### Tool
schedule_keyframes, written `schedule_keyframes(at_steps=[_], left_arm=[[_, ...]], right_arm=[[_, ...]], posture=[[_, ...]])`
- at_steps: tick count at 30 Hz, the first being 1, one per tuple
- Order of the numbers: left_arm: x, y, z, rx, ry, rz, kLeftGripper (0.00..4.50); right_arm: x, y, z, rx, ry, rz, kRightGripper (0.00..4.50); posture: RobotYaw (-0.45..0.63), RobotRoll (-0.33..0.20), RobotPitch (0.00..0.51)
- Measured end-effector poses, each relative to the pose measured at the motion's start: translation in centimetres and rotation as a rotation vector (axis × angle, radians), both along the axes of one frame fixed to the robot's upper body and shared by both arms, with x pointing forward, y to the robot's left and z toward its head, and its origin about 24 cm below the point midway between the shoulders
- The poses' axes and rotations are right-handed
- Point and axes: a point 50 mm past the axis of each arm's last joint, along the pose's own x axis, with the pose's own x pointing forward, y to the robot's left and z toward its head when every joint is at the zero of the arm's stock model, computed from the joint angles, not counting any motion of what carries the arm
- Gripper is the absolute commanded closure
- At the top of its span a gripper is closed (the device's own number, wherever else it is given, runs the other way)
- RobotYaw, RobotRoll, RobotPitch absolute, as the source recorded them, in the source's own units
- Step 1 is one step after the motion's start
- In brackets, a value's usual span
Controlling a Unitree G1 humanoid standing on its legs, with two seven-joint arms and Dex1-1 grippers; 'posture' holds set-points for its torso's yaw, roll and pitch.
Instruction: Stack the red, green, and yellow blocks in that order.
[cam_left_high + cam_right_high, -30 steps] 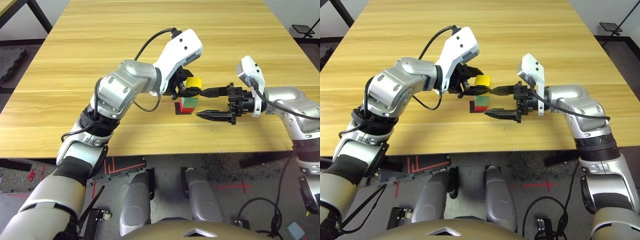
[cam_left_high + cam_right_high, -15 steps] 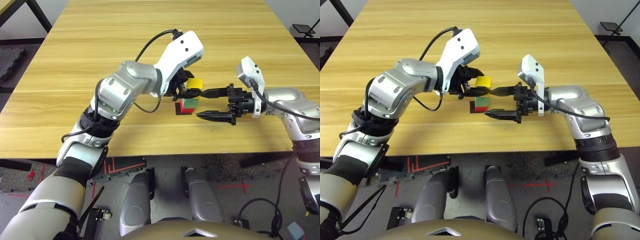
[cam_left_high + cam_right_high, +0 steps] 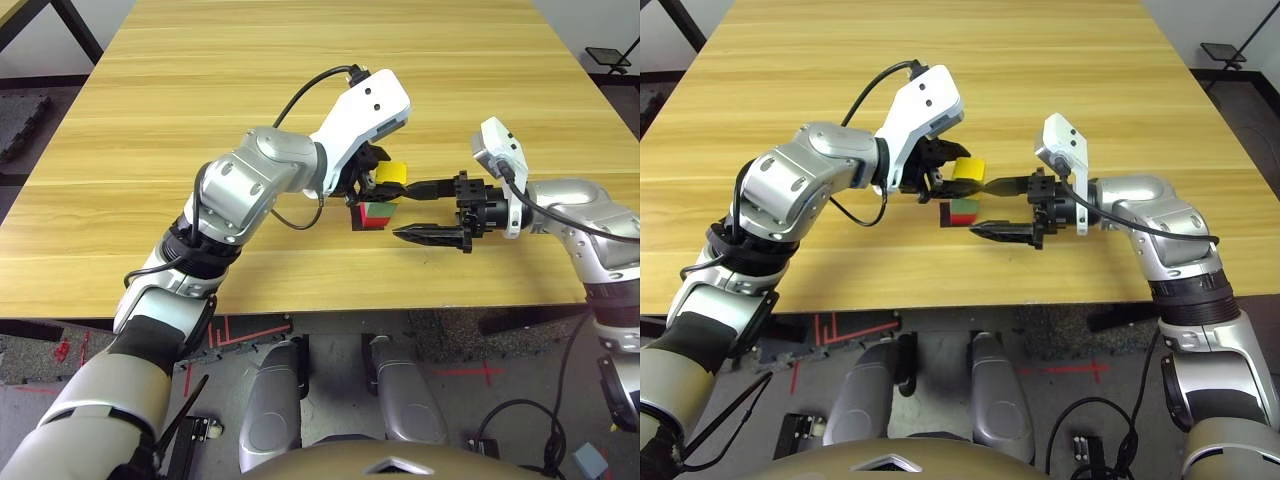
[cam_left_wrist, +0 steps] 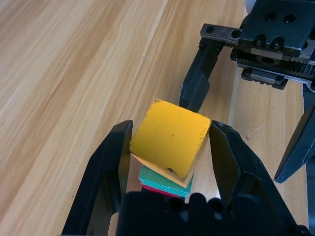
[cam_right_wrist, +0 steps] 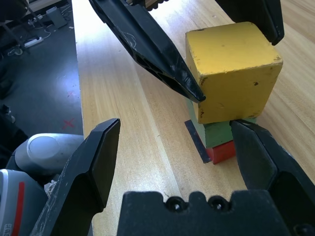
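Left gripper (image 4: 170,147) clamps the yellow block (image 4: 171,137) at frame centre in the left eye view, directly above the green block (image 3: 378,210); green block rests on the red block (image 3: 375,222) on the wooden table (image 3: 300,70); right gripper (image 3: 418,209) spread wide, empty, right of the stack.

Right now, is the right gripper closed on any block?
No. The right gripper stands open beside the stack, fingers apart from it, while the left gripper clamps the yellow block over the green block.

A wooden table (image 3: 200,90) carries the red block (image 5: 224,151).
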Motion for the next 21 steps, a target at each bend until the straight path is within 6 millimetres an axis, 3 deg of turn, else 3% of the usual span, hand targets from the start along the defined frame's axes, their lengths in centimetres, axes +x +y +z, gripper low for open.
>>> schedule_keyframes(at_steps=[2,6,8,21], left_arm=[[0.08,0.02,-0.03,0.001,-0.003,-0.001,1.79],[0.21,0.11,-0.27,0.014,0.004,-0.006,0.46],[0.09,-0.14,-0.53,0.024,0.014,-0.021,0.06],[0.09,-0.16,-0.60,0.027,0.020,-0.028,0.06]], right_arm=[[0.01,0.00,0.00,0.000,0.000,-0.003,0.00],[0.02,0.03,0.07,0.001,-0.002,0.000,0.00],[0.07,0.11,0.25,0.002,-0.009,0.003,0.00],[0.43,0.31,0.94,0.013,-0.037,0.015,0.00]], posture=[[0.19,0.050,0.190],[0.19,0.050,0.185],[0.19,0.050,0.180],[0.20,0.053,0.163]])
